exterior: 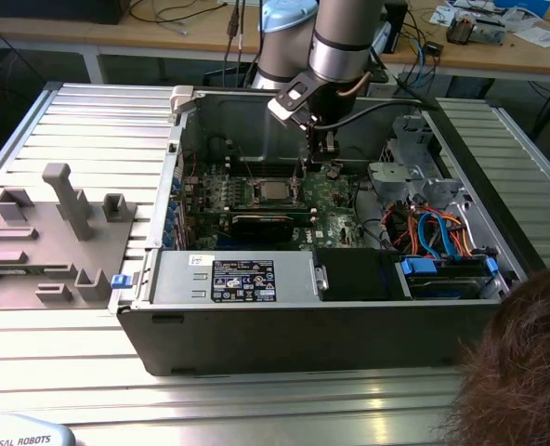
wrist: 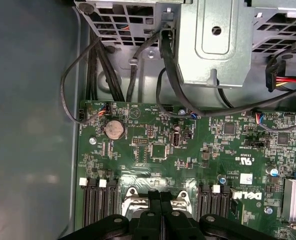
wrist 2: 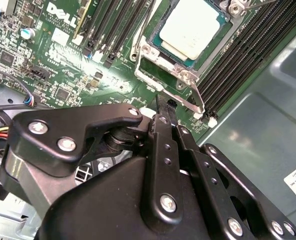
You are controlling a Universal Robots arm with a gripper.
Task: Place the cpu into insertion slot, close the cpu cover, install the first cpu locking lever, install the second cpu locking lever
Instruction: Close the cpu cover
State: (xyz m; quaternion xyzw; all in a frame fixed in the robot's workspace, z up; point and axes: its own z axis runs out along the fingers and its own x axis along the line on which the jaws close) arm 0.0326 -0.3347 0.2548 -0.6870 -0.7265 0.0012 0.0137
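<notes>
Silver cpu [wrist 2: 189,26], edges under cpu cover [wrist 2: 164,63]

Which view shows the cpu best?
The second wrist view: the cpu appears close, its silver top unobstructed. The exterior view shows a small pale square; in the first wrist view the gripper covers it.

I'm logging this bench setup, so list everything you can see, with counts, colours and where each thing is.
computer case: one, grey, open on the ribbed metal table
motherboard: one, green, inside the case
cpu: one, silver, on the motherboard
cpu cover: one, silver, framing the cpu
coin battery: one, silver, on the motherboard
fixture tray: one, grey, exterior view's left of the case
person's hair: one head, brown, exterior view's lower right
gripper: one, black, shut, over the motherboard near the cpu cover
</notes>
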